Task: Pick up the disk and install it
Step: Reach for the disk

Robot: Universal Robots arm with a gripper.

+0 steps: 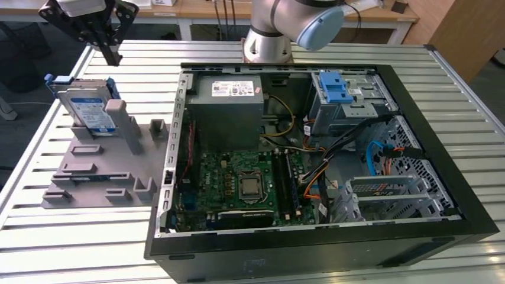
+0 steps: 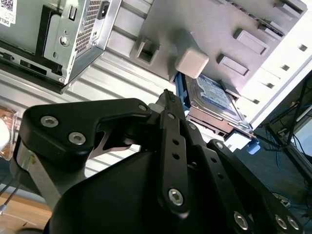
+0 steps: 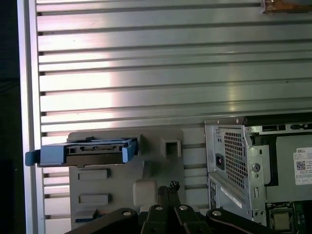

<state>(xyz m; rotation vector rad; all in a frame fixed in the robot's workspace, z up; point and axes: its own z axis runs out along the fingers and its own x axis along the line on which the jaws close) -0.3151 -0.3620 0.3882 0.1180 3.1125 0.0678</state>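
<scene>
The open computer case (image 1: 442,236) lies on its side on the slatted table (image 1: 79,236), which I judge is to give access to its interior from above. A grey tray (image 1: 94,189) sits beside the case at the exterior view's left. The disk (image 1: 88,112) stands on edge in the tray's far slot with its blue-bracketed top free, apparently presented for a grasp from above. The gripper (image 1: 115,60) hangs near and above the disk without touching it, its fingers closed together and holding nothing.
</scene>
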